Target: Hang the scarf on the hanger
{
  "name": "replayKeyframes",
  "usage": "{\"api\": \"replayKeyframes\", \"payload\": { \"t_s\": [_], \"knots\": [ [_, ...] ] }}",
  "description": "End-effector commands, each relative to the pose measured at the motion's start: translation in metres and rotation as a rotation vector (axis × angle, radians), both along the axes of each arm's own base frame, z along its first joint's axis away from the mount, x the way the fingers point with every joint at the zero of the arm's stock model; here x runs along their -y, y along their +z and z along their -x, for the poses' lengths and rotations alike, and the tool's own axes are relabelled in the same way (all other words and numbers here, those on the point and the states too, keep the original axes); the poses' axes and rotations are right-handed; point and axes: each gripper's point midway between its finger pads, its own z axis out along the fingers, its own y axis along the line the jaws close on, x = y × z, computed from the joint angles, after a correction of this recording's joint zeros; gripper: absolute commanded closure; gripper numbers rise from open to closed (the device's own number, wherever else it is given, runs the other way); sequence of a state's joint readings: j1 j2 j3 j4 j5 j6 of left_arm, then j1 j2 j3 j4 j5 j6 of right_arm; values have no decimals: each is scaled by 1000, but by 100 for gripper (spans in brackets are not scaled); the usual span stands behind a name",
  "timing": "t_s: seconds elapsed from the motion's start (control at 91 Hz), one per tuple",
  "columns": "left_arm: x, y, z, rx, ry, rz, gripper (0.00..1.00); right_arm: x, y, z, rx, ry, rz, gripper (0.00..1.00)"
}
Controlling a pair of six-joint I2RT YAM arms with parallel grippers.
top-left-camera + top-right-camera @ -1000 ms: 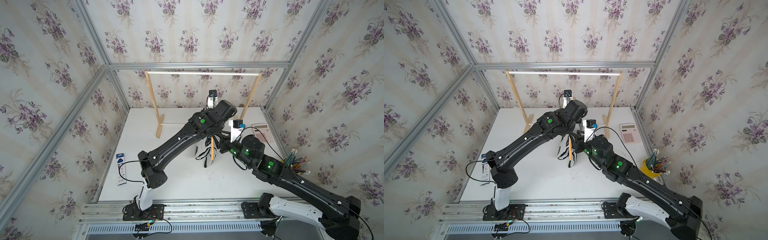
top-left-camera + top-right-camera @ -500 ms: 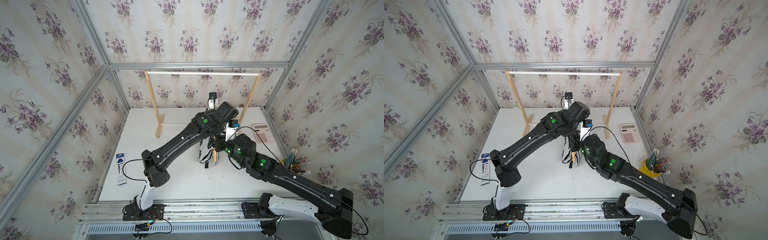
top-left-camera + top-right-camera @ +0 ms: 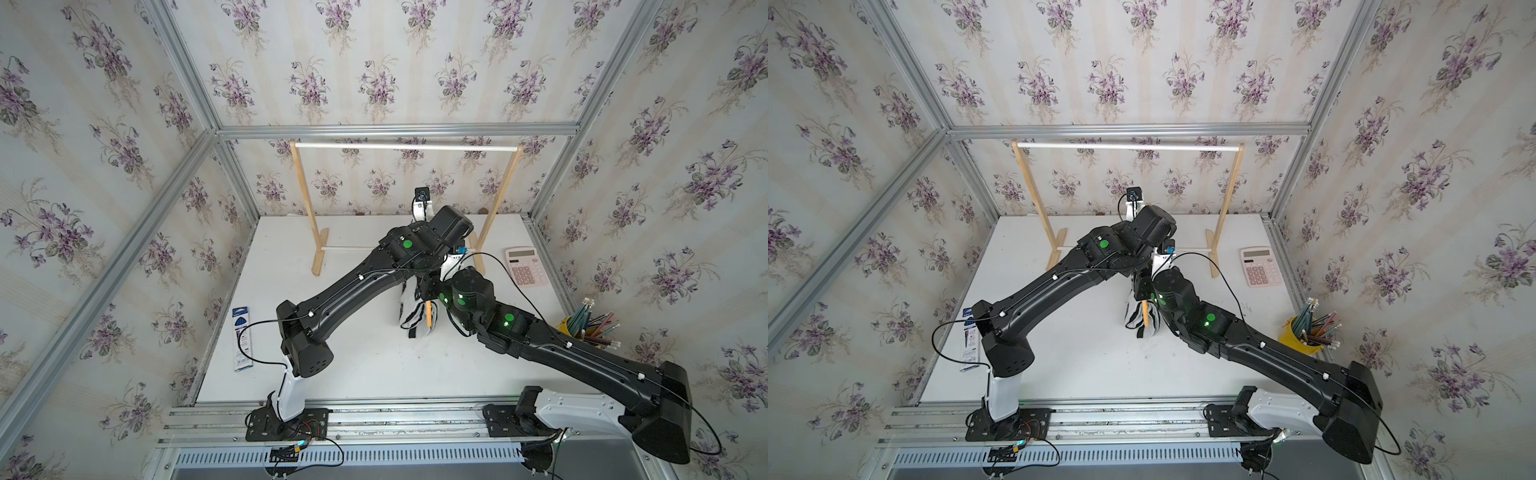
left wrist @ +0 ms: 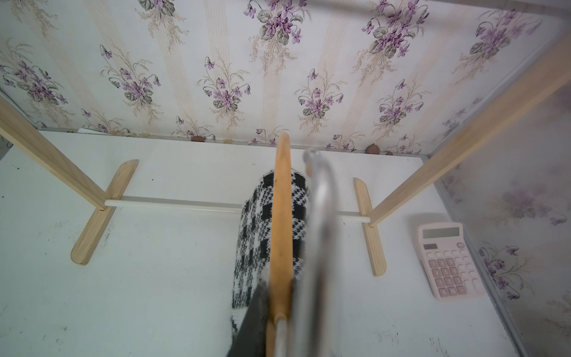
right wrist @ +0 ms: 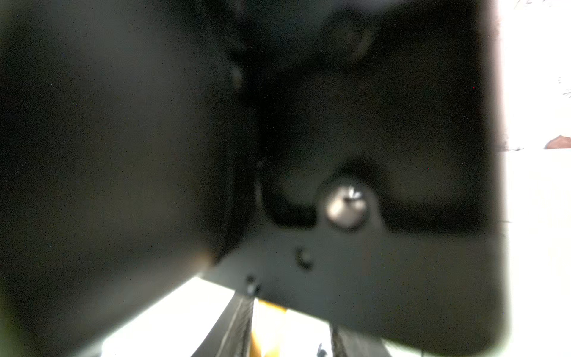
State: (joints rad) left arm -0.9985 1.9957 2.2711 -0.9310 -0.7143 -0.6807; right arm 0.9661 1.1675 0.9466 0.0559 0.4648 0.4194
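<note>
Overhead, one scarf [image 3: 409, 316] drapes one hanger [image 4: 280, 222] pinched by the left end effector; the right's state is unclear.

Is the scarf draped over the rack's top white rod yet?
No: in a top view the rack's top white rod is bare, and the scarf hangs low by the hanger between the arms.

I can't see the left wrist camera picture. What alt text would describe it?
A light-wood hanger fills the middle, seen edge-on, with a black-and-white checked scarf draped over it and its blurred metal hook beside it. Behind stand a wooden rack on a white table, a pink calculator and flowered wallpaper.
</note>
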Motion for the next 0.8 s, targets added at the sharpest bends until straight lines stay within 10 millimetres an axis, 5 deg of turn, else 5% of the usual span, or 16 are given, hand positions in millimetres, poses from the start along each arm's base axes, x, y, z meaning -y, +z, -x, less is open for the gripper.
{"api": "replayKeyframes", "payload": {
  "t_s": [0.0,0.231,0.429,0.791],
  "knots": [
    [6,12,-1,28,-11,56,100,-2,6,-5,32,-28,11,61],
    [7,8,2,24,-27,62,100,-7,7,-11,41,-45,24,74],
    [5,9,3,27,-31,75,100,-10,8,-13,52,-48,32,100],
    [9,12,4,38,-56,84,100,-11,5,-12,63,-28,41,100]
  ]
}}
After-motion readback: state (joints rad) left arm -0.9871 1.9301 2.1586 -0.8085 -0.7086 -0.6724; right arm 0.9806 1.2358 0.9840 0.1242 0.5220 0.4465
